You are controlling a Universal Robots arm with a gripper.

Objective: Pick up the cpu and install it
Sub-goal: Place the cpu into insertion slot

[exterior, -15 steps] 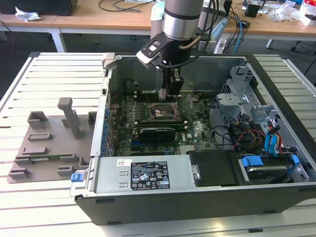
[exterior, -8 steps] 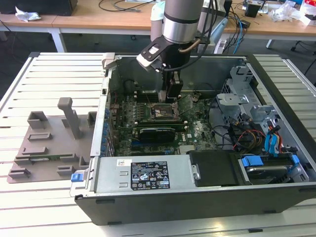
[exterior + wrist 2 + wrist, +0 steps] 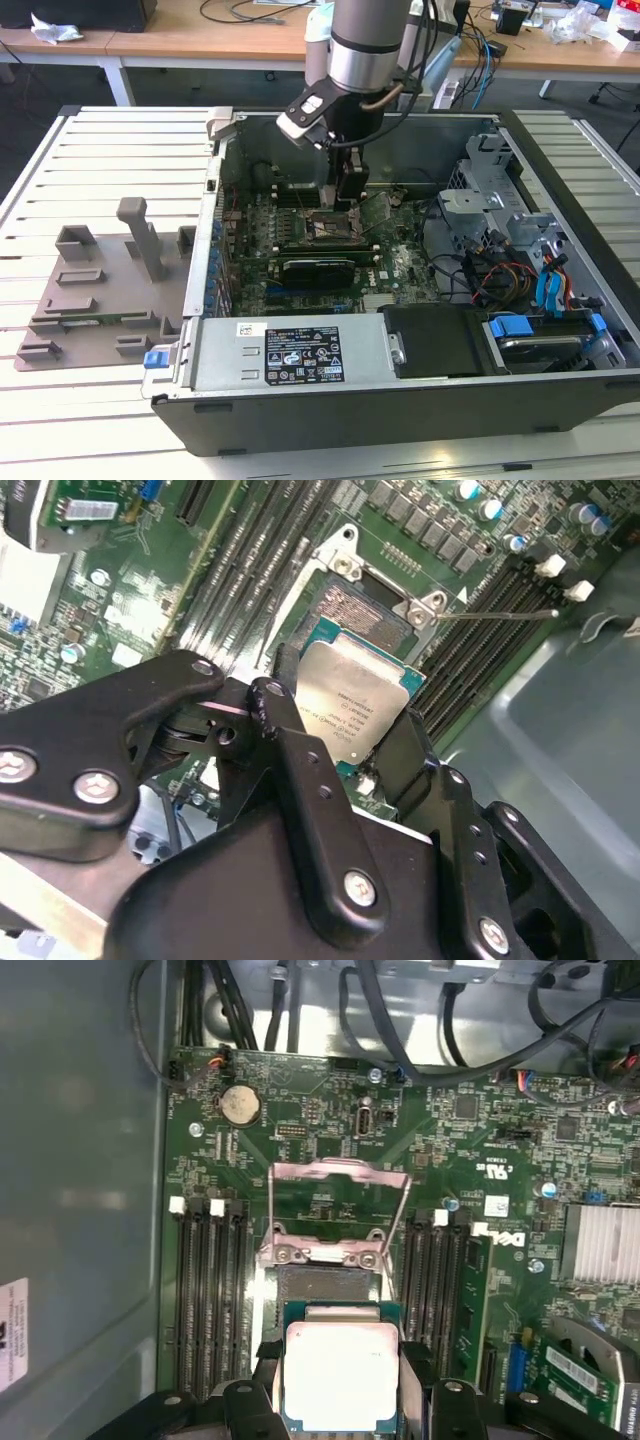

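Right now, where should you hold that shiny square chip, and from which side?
By two opposite thin edges, coming straight down from above. The cpu is flat with a broad metal top, so only its rims offer a pinch. The gripper holds it that way in both wrist views, near the open socket.

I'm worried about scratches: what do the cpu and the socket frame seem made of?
The cpu: its top plate looks like matte silvery metal, softly reflecting light; its rim is green, likely circuit board. The socket frame seems to be thin bare sheet metal, judging by its dull sheen and bent edges.
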